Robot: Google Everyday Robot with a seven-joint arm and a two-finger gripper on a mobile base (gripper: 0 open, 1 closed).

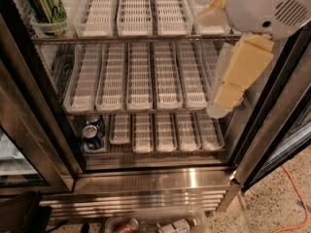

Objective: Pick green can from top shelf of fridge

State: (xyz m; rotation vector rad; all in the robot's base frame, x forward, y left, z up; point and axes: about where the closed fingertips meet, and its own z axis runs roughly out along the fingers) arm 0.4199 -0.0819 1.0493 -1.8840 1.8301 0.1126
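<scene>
Nowhere near the can: gripper upper right, target upper left

Green can [46, 6] stands upright at the upper left of the frame, in the leftmost lane tray of the top shelf [131, 38], close to the fridge [155, 178] left wall. Gripper [221, 103] hangs at the upper right, in front of the right-hand lanes and well apart from the can. Its fingers are spread. It holds nothing visible. Judged stage: approach, grasp not started.

Risks from here:
- The arm must cross the whole shelf width, so a low path could clip the dark front rail or catch a tray lip.
- The can sits tight to the left wall and door frame, leaving little side room. An off-centre close could tip the tall slim can or shove it back down the lane.
- The shiny metal could slip in a light pinch.
- Wrong target: two blue cans [92, 135] sit on the bottom shelf at lower left, below the green one.

A bottle and a red can lie in a clear plastic bin at bottom centre.
</scene>
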